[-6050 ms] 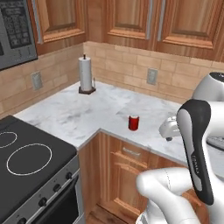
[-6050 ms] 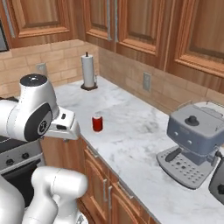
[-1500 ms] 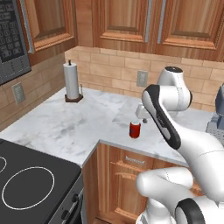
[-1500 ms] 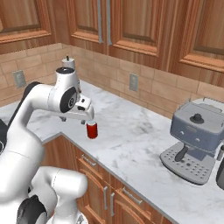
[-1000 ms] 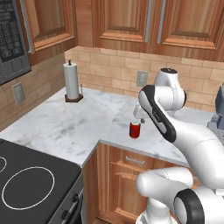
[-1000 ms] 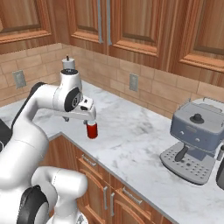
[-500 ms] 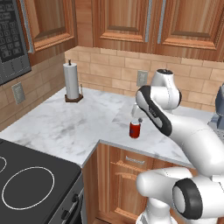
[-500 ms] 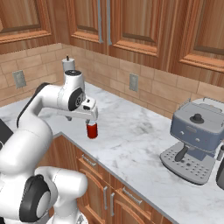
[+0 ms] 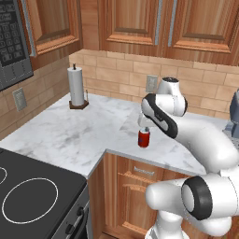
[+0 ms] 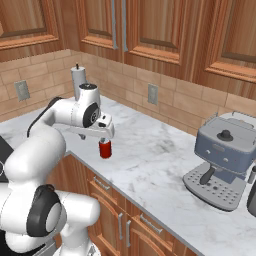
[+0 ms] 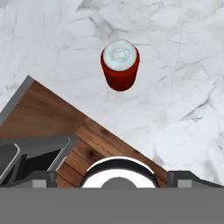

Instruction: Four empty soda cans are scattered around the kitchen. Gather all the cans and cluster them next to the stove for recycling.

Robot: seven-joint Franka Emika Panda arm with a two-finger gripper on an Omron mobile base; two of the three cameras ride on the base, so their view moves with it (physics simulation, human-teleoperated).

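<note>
A small red cylindrical soda can with a silver top stands upright on the white marbled table, close to the inner corner of its front edge, well apart from the black glass stove with white ring burners at the lower left of the left base view. The white arm has swung in over the last few seconds: a moment ago the two-finger gripper was still offset above the can, and now it is closer, but still short of it and off to its side, with the base parked closer to the table than before. In the right base view the gripper hangs near the can, not yet around it. The hand view looks straight down on the silver lid, which lies above centre rather than between the finger tips, so some lowering and a small correction likely remain. The jaws are spread to their widest and hold nothing.

That places the work at the approach to a first pick: the reach is nearly done, the grasp is not. A white paper-towel roll on a wooden stand and a grey espresso machine stand well clear. The can looks light and tall for its width, so a descent that clips the rim could tip it.
</note>
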